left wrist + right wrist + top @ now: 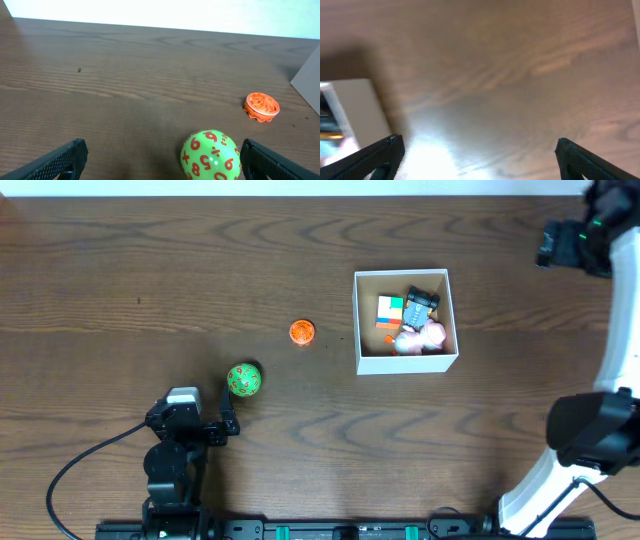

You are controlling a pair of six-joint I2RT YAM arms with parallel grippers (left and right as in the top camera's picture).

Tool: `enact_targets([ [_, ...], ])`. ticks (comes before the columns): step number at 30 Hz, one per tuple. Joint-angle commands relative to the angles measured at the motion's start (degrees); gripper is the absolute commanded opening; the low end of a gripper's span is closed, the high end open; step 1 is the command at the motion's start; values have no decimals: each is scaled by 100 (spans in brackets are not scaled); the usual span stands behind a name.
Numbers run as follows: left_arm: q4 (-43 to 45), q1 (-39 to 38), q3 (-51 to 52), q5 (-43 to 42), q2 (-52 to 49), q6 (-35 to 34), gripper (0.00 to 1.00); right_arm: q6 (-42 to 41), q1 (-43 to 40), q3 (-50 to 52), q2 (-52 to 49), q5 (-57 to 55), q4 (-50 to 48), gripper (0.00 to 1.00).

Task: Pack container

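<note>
Both the left claw (162,159) and right claw (477,152) stand spread and empty; the container (408,363), at 2 o'clock from the table (120,280) centre, is likely light, stiff cardboard, best pinched at a wall rim, while the green ball (244,380), at the left claw's 1 o'clock, is probably smooth and prone to roll.

The tabletop (120,280) is dark wood grain, smooth, with a soft sheen that throws a pale glare in the right wrist view. The ball (210,156) looks like glossy green plastic, with orange printed numerals and a small highlight. The disc (261,106) is orange plastic, ridged on top. The container (405,363) has matt white walls, like paperboard. The left hand (163,150) and right hand (479,147) have matt black, faintly grainy fingers.
</note>
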State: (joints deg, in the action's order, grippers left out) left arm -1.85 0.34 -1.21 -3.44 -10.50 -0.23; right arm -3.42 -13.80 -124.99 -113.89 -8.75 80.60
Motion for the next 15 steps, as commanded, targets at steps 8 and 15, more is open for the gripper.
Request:
enact_targets([
  [8, -199, 28, 98, 7, 9, -50, 98, 326, -870, 1408, -61, 1161, -1126, 99],
  [15, -199, 28, 98, 7, 9, -50, 98, 326, -885, 2190, -61, 1158, -2011, 99],
])
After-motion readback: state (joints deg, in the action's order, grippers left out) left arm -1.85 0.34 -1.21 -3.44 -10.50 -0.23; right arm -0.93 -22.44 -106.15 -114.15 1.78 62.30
